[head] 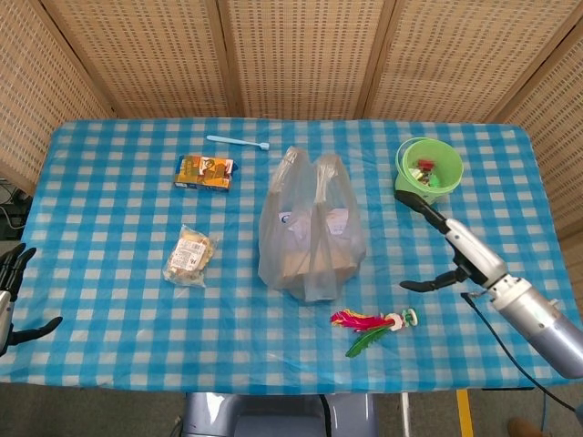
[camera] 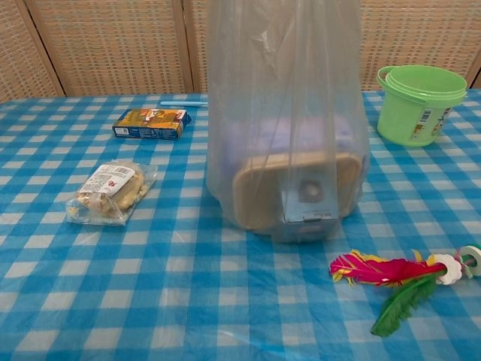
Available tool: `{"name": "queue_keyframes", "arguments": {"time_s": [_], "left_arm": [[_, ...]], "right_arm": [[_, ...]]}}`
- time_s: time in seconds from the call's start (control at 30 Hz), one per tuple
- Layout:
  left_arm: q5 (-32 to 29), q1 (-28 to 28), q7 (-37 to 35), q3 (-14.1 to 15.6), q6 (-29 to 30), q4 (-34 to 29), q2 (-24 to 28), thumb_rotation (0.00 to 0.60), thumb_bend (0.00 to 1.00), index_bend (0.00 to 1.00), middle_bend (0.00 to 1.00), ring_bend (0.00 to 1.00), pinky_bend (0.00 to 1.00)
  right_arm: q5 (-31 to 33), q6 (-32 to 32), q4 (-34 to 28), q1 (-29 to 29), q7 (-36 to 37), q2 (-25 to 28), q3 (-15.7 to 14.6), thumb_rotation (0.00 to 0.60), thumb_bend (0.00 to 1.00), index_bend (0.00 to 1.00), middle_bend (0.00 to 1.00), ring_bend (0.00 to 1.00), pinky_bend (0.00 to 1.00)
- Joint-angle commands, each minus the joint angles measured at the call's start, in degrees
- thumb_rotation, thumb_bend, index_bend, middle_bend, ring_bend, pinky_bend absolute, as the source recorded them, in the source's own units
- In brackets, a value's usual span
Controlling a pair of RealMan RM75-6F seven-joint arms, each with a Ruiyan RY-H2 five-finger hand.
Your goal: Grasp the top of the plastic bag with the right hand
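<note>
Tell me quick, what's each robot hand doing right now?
Left robot hand: open, holding nothing, at the table's near left edge.
Right robot hand: open, fingers spread, holding nothing, apart from the plastic bag.

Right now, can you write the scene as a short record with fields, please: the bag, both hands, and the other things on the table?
bag: clear plastic bag upright at table centre, a tan container inside
right hand: right hand open, over the table right of the bag, not touching it
left hand: left hand open at the left table edge
bucket: green bucket at the back right
feather toy: feather toy in front of the bag
snacks: orange box, snack packet
toothbrush: blue toothbrush at the back
</note>
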Motion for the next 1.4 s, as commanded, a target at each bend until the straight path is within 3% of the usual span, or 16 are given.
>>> {"name": "queue_keyframes", "arguments": {"time_s": [0.03, 0.5, 0.67, 0.9, 1.17, 1.27, 1.4], "left_arm": [[-0.3, -0.21, -0.56, -0.24, -0.23, 0.18, 0.09, 0.6, 0.0, 0.0, 0.0, 0.0, 0.0], [-3.42, -1.32, -1.76, -1.26, -2.62, 0.91, 0.51, 0.6, 0.0, 0.0, 0.0, 0.0, 0.0], [-3.65, -1.38, -1.97, -1.33, -2.75, 1.0, 0.57, 0.6, 0.0, 0.0, 0.0, 0.0, 0.0], [-4.82, -1.65, -2.45, -1.73, -3.37, 1.28, 0.7, 0.6, 0.0, 0.0, 0.0, 0.0, 0.0], [-5.98, -1.98, -2.54, -2.14, -3.98, 1.62, 0.63, 0.6, 0.0, 0.0, 0.0, 0.0, 0.0], [-6.59, -2.15, -2.44, -2.31, -4.36, 1.7, 0.58, 0.6, 0.0, 0.0, 0.0, 0.0, 0.0], [-7.08, -2.36, -2.34, -2.49, -4.72, 1.8, 0.51, 0.6, 0.0, 0.0, 0.0, 0.0, 0.0]], "right_arm": [[2.54, -6.6, -1.99, 5.65, 3.03, 1.91, 2.41, 0.6, 0.0, 0.09, 0.05, 0.0, 0.0], [11.91, -21.48, -5.43, 18.44, 4.68, 0.96, 8.13, 0.6, 0.0, 0.13, 0.09, 0.0, 0.0], [14.72, -24.38, -5.24, 20.53, 5.07, 0.25, 9.31, 0.6, 0.0, 0.14, 0.11, 0.0, 0.0], [22.34, -32.62, -2.9, 25.88, 8.75, -2.61, 13.07, 0.6, 0.0, 0.16, 0.12, 0.0, 0.0], [27.76, -37.7, 0.69, 27.57, 14.48, -6.44, 17.98, 0.6, 0.0, 0.16, 0.16, 0.0, 0.03], [29.82, -39.45, 1.93, 27.36, 16.89, -8.19, 20.49, 0.6, 0.0, 0.15, 0.19, 0.05, 0.09], [31.44, -42.1, 2.83, 26.83, 18.86, -9.56, 23.04, 0.6, 0.0, 0.13, 0.26, 0.19, 0.19]]}}
